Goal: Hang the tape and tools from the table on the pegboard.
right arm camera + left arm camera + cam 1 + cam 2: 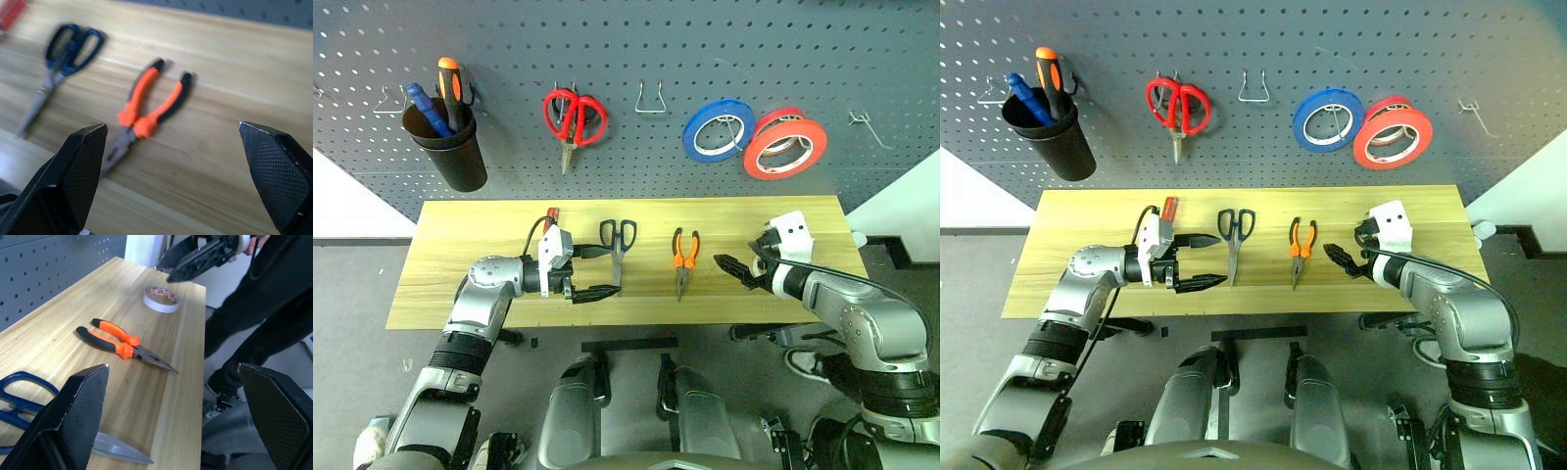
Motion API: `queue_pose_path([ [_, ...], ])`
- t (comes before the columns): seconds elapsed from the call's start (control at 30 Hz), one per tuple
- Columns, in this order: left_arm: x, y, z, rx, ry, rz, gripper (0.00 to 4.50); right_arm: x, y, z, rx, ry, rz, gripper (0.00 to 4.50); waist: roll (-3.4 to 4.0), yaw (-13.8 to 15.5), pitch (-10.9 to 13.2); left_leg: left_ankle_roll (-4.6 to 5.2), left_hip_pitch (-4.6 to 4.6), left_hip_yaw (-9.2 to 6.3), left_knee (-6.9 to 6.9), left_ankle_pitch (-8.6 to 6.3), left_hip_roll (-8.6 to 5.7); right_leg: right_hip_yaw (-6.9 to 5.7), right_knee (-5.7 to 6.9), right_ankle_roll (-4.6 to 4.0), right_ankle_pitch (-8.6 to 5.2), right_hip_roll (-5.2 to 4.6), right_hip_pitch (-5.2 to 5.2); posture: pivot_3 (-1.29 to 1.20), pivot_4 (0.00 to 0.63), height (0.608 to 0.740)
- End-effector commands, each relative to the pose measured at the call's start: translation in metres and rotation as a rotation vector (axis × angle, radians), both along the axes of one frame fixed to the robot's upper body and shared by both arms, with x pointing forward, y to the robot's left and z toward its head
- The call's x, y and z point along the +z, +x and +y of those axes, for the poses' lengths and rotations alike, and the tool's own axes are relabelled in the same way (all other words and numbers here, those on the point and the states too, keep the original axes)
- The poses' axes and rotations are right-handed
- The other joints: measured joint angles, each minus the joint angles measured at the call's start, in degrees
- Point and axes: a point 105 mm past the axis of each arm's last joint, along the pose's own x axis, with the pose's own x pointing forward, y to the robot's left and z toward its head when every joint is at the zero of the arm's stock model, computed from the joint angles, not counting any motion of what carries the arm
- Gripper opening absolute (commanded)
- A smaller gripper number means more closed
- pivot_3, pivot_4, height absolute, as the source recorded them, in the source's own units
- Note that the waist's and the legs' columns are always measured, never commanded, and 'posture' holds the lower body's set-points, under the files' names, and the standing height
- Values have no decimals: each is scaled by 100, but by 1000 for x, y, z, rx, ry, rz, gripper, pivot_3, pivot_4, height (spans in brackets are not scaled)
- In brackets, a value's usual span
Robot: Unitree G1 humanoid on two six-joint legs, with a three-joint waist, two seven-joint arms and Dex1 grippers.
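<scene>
Orange-handled pliers [684,257], stiff and heavyish, lie untouched on the tabletop [489,220]; grasp mid-handles; both end effectors [592,271] [736,269] gape empty.

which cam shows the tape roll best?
Left wrist view: the tape lies flat on the table, unobstructed, reddish marks readable. In both head views the right hand and its wrist hide it. Right wrist view frames the pliers instead.

Orange-and-black-handled pliers [124,344] lying flat on light wood-grain table [63,328], small whitish tape roll [161,299] beyond, dark-blue-handled steel scissors [22,399] nearer, left gripper's [171,423] black fingers [73,416] wide apart
</scene>
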Motion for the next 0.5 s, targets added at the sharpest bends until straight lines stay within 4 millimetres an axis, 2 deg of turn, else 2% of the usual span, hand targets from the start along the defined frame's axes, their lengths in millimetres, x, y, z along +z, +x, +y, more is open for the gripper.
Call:
queue_pose_path([
  [0.03, 10, 1, 6, 6, -20, -26, 4422, 11, 7, 2, -7, 10, -31, 4500, 2, -4, -2, 0, 0, 0, 0, 0, 0, 0, 2, 1, 1, 0, -2, 169, 261, 732],
  [0.2, 14, -2, 1, -29, -40, -17, 4422, 9, 14, -10, -30, -14, -7, 4500, -4, 4, -34, -5, 1, 0, 2, 3, 1, -2, 5, 7, 6, 5, -1, 180, 212, 732],
  [0.3, 13, -2, -4, -39, -10, -24, 4422, 4, 14, -25, -54, -37, 24, 4500, -3, 25, -63, -5, 1, 1, 3, 2, -3, -5, 5, 11, 10, 8, 2, 166, 188, 732],
  [0.37, 11, -2, -11, -43, 9, -27, 4422, -3, 11, -39, -68, -68, 63, 4500, -5, 28, -104, -7, -5, 3, 3, 4, -7, -6, 2, 19, 14, 6, 1, 137, 161, 732],
  [0.5, 5, -2, -18, -59, 74, -3, 4422, -26, -1, -68, -88, -153, 173, 4500, -13, 15, -229, -19, -8, 5, 4, 11, -15, -7, -4, 30, 20, 5, 1, 103, 143, 732],
])
